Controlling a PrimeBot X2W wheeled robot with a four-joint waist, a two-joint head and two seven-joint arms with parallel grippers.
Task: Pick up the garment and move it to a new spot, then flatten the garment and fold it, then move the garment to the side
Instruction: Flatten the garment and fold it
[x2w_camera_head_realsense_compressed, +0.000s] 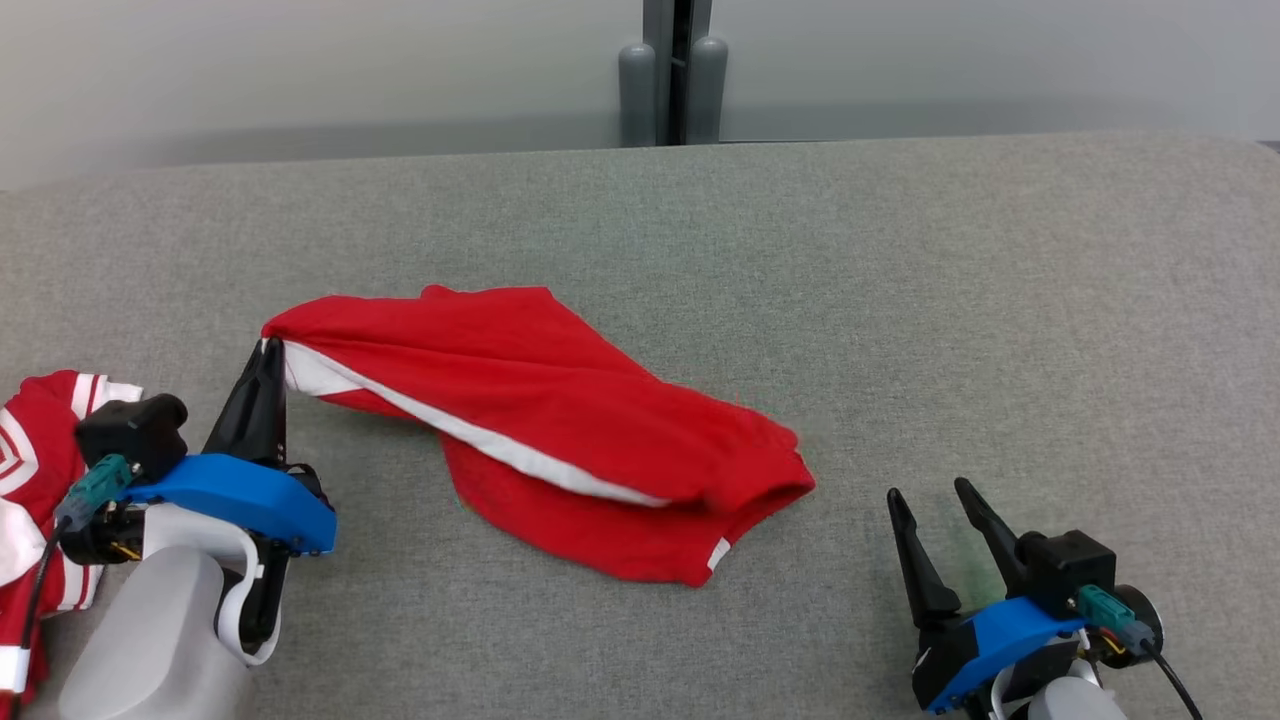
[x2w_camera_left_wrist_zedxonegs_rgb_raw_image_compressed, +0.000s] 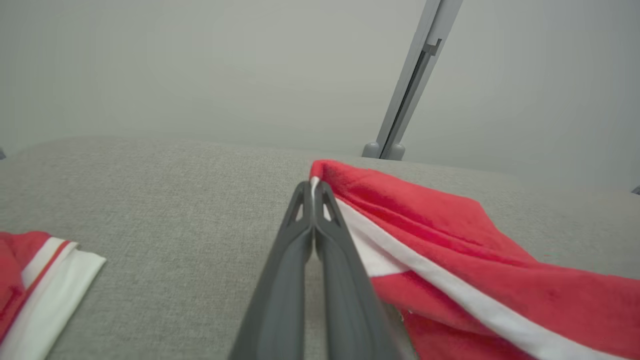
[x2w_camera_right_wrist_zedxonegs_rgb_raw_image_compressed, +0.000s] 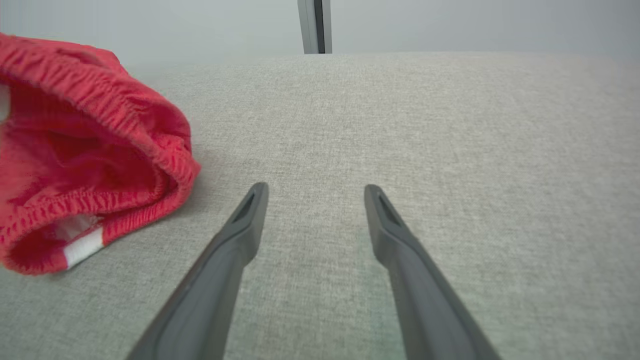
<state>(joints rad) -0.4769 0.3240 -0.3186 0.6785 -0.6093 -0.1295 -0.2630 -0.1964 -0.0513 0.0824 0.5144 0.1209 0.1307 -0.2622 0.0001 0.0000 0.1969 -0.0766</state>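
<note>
Plainly, the left gripper (x2w_camera_head_realsense_compressed: 270, 352) is pinched tight on the white-striped corner of the red shorts (x2w_camera_head_realsense_compressed: 560, 420); the shorts lie rumpled in the middle of the grey fabric surface (x2w_camera_head_realsense_compressed: 950, 300); the right gripper (x2w_camera_head_realsense_compressed: 925, 492) stands wide and empty near their elastic waistband; a red-and-white jersey (x2w_camera_head_realsense_compressed: 35, 470) lies at the far left.

We look over a grey woven surface (x2w_camera_head_realsense_compressed: 950, 300) whose far edge curves down at both corners. Behind it stands a plain pale wall (x2w_camera_head_realsense_compressed: 300, 70), softly and evenly lit. A grey post (x2w_camera_head_realsense_compressed: 655, 20) rises against the wall, with two rounded caps (x2w_camera_head_realsense_compressed: 637, 95) at its foot.
</note>
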